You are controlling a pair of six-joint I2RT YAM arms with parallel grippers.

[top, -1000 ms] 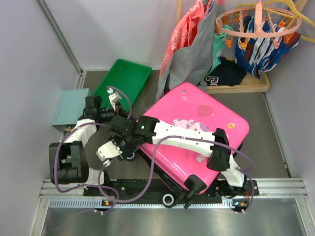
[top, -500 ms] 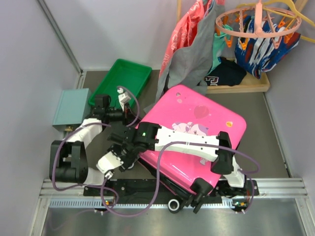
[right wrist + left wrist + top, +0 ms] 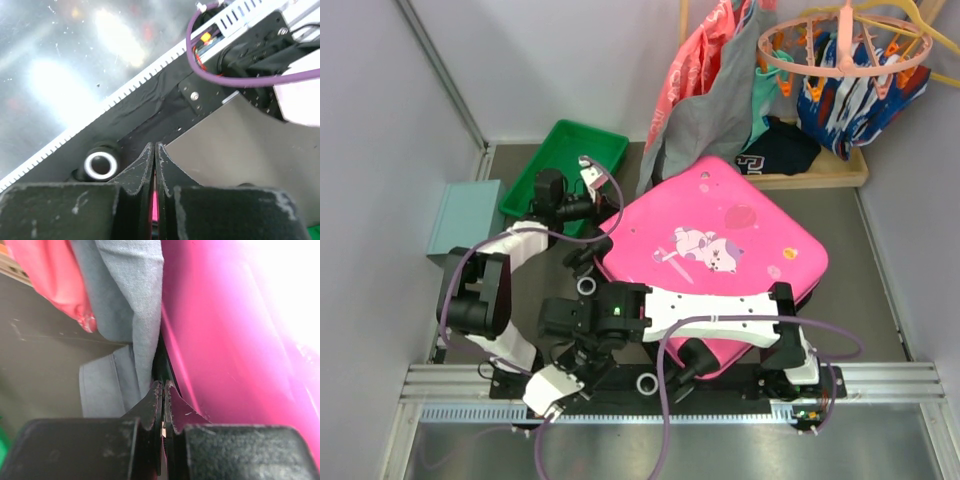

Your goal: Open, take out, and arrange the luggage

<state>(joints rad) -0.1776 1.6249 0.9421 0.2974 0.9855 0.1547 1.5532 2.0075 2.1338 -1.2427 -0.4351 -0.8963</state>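
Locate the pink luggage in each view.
Top external: the luggage lies flat at centre, lid shut.
Left wrist: its pink shell fills the right half.
Right wrist: shell not clearly in view; only a white-hubbed wheel, lower left.
Shared landmark: that wheel, bottom centre in the top view.

Our left arm (image 3: 515, 248) stretches forward from its base and bends to the right at the wrist. The left gripper (image 3: 163, 399) is pinched tight, tips meeting. Our right arm (image 3: 715, 322) folds low across toward our left, and the right gripper (image 3: 154, 159) is likewise closed, fingers pressed together.
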